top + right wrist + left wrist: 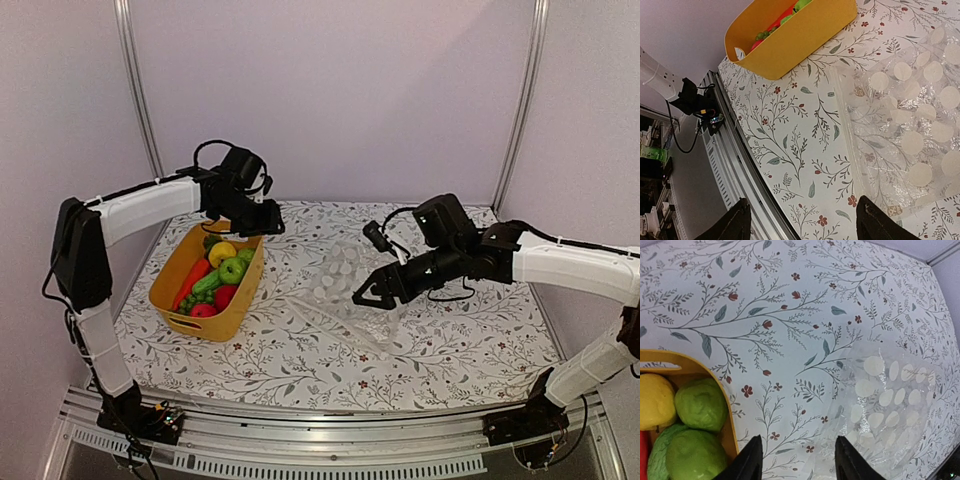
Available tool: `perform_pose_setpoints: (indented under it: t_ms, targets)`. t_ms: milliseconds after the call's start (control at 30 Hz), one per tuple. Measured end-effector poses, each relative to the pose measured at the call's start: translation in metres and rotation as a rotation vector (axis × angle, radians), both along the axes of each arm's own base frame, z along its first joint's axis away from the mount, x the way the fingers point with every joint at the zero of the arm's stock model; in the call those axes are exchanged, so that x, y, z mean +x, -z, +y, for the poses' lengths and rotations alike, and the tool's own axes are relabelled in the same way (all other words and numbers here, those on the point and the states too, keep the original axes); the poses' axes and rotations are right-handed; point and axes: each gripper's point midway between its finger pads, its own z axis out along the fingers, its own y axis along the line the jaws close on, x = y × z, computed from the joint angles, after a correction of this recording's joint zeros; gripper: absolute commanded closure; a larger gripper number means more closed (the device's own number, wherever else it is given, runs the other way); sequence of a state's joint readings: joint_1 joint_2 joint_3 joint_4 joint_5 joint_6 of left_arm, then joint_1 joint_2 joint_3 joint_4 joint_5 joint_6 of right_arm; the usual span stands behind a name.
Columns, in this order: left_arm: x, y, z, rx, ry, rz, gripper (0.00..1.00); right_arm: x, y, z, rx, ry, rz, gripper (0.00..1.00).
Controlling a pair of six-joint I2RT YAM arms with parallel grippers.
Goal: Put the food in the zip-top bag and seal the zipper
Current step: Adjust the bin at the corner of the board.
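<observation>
Basically nothing was bagged: food sat in the yellow tub, the zip-top bag lay beside it, left gripper above the tub and right gripper at the bag both spread empty, so next likely needed the mouth opened.

a yellow tub stands on the left of a floral tablecloth
</observation>
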State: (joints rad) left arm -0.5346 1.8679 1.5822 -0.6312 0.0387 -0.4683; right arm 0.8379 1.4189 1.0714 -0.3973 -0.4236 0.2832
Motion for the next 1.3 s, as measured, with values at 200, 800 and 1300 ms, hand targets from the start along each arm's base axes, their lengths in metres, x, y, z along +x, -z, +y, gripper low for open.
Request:
perform_pose_setpoints:
  t_ms: [200, 800, 1300]
  targets:
    - [-0.003, -0.062, 0.027, 0.053, -0.062, -0.15, 0.24, 0.004, -0.015, 0.005, 0.022, -0.006, -0.031, 0.29]
    - [-0.102, 0.011, 0.254, 0.274, -0.484, 0.025, 0.4, 0.026, -0.015, 0.026, -0.009, 0.011, 0.0, 0.27]
    - [-0.08, 0.043, 0.251, 0.268, -0.439, 0.064, 0.67, 0.014, -0.002, 0.023, -0.043, 0.016, 0.021, 0.27]
